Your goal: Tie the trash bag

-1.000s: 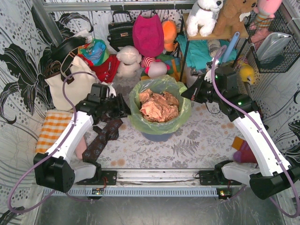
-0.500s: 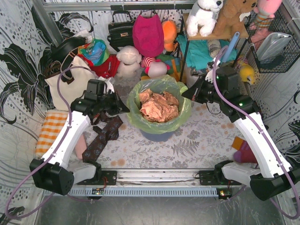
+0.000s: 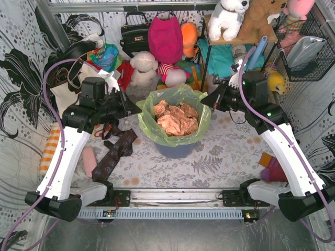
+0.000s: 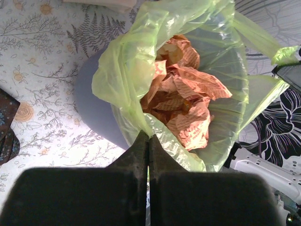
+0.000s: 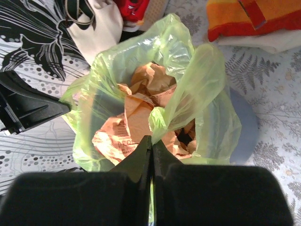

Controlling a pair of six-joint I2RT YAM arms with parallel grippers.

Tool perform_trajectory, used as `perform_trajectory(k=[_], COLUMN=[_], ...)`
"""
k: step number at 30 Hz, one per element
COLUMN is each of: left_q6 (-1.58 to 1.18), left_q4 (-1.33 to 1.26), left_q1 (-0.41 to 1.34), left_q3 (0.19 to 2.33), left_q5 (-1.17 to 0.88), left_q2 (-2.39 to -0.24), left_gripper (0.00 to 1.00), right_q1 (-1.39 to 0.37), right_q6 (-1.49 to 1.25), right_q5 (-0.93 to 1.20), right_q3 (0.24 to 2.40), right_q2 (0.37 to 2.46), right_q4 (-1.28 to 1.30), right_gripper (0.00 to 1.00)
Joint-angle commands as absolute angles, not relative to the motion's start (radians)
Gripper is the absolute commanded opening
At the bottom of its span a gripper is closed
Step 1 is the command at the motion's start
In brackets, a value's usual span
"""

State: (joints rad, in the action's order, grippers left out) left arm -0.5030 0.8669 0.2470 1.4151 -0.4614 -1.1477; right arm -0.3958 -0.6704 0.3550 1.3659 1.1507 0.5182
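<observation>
At table centre, the trash bag (image 3: 157,135) sits in the round bin (image 3: 175,152), holding crumpled paper (image 3: 175,123). I have my left gripper (image 3: 138,111) closed tight, pinching the bag's left rim; my right gripper (image 3: 204,104) is clamped the same way on the right rim. Open tabletop (image 3: 209,162) lies in front of the bin, a dark necktie (image 3: 112,154) lies to its left, and soft toys (image 3: 144,65) crowd behind.

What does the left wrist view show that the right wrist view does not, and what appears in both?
Only the left wrist view: a dark patterned necktie at the left edge. Only the right wrist view: a cream canvas tote bag and an orange-and-red striped cloth. Both: the thin light-green plastic trash bag, its crumpled pinkish-brown paper, the round blue-grey bin, and the left gripper and right gripper shut on the bag's rim.
</observation>
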Motion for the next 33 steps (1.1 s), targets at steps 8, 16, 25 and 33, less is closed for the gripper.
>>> perform_trajectory(k=[8, 16, 25, 33], left_q6=[-0.477, -0.469, -0.444, -0.409], left_q4=[0.867, 0.799, 0.757, 0.782], left_q1=[0.249, 0.25, 0.25, 0.249], left_q3=[1.579, 1.641, 1.592, 1.662], left_q5=[-0.462, -0.48, -0.543, -0.455], left_q2=[-1.213, -1.302, -1.363, -1.372], left_gripper=[0.0, 0.0, 0.0, 0.0], right_q1=[-0.391, -0.391, -0.393, -0.396], right_q6=[-0.692, -0.689, -0.806, -0.854], right_q5=[0.426, 0.444, 0.55, 0.577], right_q3=[1.515, 1.642, 1.612, 1.625], right_q2=[1.205, 1.269, 1.305, 1.325], right_q4=[0.385, 0.349, 0.137, -0.009], right_gripper=[0.0, 0.0, 0.0, 0.0])
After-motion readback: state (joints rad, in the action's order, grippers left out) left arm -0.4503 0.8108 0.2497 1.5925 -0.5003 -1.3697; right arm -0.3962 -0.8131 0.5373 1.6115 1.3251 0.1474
